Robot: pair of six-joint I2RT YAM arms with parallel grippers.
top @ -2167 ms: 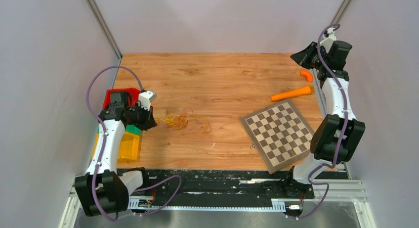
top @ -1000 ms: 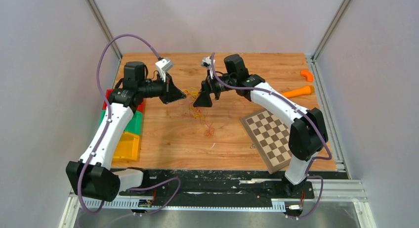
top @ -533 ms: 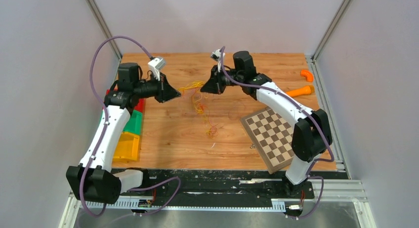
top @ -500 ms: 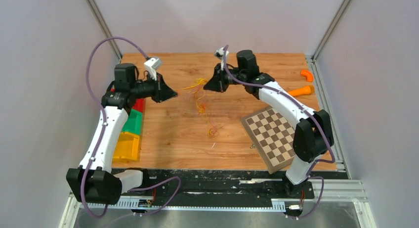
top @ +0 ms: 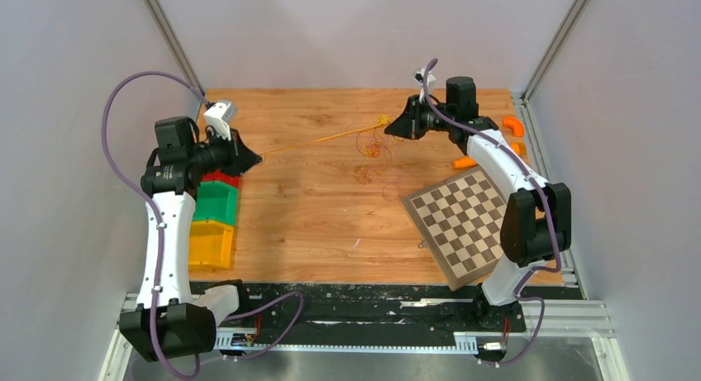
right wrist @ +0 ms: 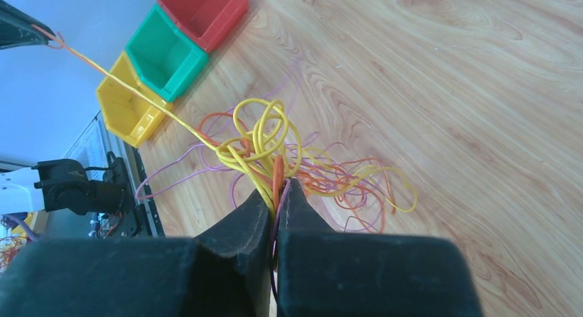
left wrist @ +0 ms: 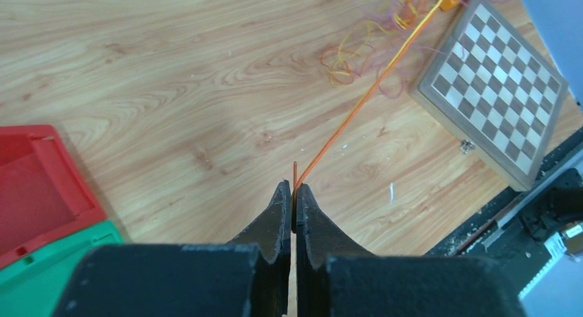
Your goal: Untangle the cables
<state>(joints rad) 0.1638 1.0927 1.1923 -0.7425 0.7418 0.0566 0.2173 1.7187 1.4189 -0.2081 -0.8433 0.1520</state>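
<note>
The left hand is closed tight on the end of one orange cable. A tiny bit of the end sticks out past its tips. The right hand is closed too, pinching the messy bunch of cables near its middle, with yellow and orange loops puffing out in front of it.

The bunch is up in the air just behind the far side of the chessboard. Some loose loops hang down to the tabletop beside the chessboard's far left corner. The orange cable runs in a straight, tight line from the bunch, far off to the left of the chessboard, to the left hand above the bins.

I think the step now is to pull that one orange cable out of the bunch. To do it well, the right hand should hold the bunch firm while the left hand pulls slowly, straight away from the chessboard. The line already looks tight, so a hard pull could make a knot tighter or let the thin end slip out. If it sticks, the right hand could let go of the bunch a little, or give it a small shake.
</note>
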